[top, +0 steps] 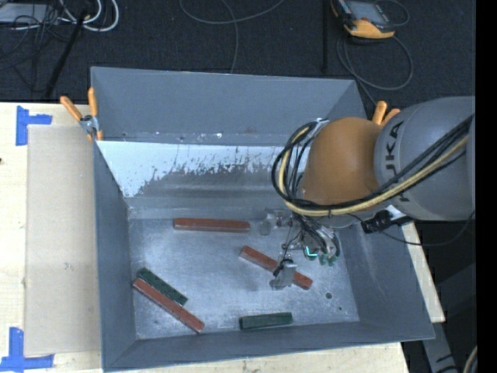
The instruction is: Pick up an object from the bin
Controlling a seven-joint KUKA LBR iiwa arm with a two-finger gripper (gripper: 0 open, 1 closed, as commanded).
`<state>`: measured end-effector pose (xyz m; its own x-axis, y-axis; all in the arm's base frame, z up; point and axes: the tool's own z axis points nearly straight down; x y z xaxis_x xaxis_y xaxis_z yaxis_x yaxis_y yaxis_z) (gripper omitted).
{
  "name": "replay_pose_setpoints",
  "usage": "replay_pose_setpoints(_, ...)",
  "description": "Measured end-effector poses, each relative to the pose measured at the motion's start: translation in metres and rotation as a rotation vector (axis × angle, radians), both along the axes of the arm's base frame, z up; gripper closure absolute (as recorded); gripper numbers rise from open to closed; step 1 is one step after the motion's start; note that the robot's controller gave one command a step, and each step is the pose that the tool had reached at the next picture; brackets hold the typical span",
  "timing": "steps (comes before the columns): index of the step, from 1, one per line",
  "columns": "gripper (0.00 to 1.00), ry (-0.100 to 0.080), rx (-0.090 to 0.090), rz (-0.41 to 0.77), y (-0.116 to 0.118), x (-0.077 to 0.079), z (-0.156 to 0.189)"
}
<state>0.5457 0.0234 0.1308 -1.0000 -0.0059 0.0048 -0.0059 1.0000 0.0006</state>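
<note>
The arm's tool point(283, 275) hangs low over the right half of the grey bin point(225, 115), its tip at or just above a slanting brown bar point(256, 258). The bar lies on the bin floor right of centre, with its left end free and its right end passing under the tool. Whether the tool touches the bar cannot be made out, nor can how far open it is, and nothing can be seen held in it. The step in hand appears to be the approach to a grasp on this bar. To do it well, the tool would need to sit square across the bar's narrow width rather than along its length. It would then come down level with the bar's sides and close near the middle, so the bar does not swing when lifted. At present it stands nearer the right end, and a lift from there might tip the long left part downward. The bar lies flat on bare metal with little to get under, so the descent would likely have to go right down to the floor. The neighbours leave room: a second brown bar point(211, 224) lies well apart toward the far wall, a green bar point(265, 321) by the near wall, and a green and brown pair point(165, 295) in the near left corner.
</note>
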Motion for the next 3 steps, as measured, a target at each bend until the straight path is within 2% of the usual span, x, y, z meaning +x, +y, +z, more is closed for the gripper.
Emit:
replay_pose_setpoints(1, 0.00, 0.004, -0.001, -0.006, -0.020, -0.009, -0.065)
replay_pose_setpoints(2, 1.00, -0.003, 0.000, -0.007, -0.020, -0.006, -0.061)
replay_pose_setpoints(3, 1.00, -0.012, -0.001, 0.001, -0.028, -0.013, 0.083)
